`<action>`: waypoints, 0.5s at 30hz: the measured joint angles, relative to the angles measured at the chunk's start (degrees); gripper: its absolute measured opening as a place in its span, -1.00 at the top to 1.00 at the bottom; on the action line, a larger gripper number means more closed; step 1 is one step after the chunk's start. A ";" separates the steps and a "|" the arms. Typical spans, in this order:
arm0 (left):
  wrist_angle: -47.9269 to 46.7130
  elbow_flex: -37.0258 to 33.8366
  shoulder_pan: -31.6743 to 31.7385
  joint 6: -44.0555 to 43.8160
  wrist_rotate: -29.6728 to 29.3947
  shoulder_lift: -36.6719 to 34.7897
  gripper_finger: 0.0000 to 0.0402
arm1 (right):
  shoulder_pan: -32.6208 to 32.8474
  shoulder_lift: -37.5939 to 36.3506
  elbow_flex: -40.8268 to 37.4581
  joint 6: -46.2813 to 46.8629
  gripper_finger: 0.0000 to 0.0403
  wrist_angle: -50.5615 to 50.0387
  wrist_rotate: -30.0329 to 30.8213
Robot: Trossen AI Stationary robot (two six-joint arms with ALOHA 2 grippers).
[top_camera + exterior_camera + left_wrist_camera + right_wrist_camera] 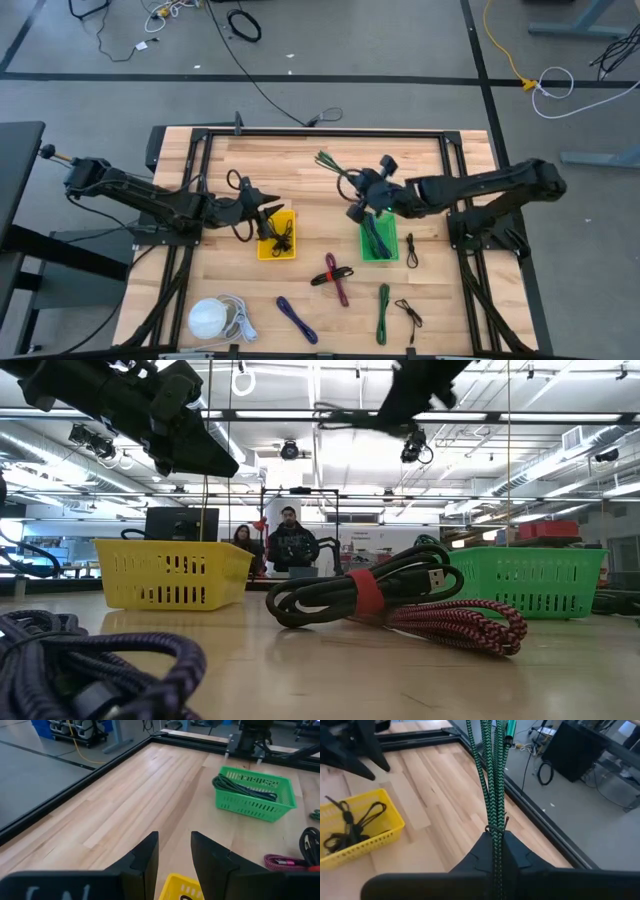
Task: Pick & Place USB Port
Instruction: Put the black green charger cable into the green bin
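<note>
My right gripper is shut on a green braided cable bundle held in the air, just past the far end of the green basket, which holds dark cables. The bundle also shows in the high view. My left gripper is open and empty above the far edge of the yellow basket, which holds black cables. In the low view the left gripper hangs above the yellow basket. My right gripper pinches the green cable bundle between its two fingers at a tied spot, with several strands in the hold. The strands stick out forward past the fingertips, along the fingers. The bundle is lifted clear of the table and the baskets.
On the near half of the table lie a black cable with a red tie, a red braided cable, a purple cable, a green cable, small black cables and a white round thing with its cord. People stand behind the table.
</note>
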 joint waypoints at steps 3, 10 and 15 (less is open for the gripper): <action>0.02 0.00 0.00 -0.01 1.02 0.00 0.41 | 3.04 -2.06 0.00 3.31 0.95 -3.60 3.14; 0.00 0.00 0.00 -1.28 2.32 0.00 0.41 | 10.00 -5.87 0.00 12.90 0.95 -11.90 10.43; -0.02 0.00 0.02 -3.02 6.03 0.00 0.41 | 14.55 -7.03 0.00 21.65 0.95 -18.34 13.62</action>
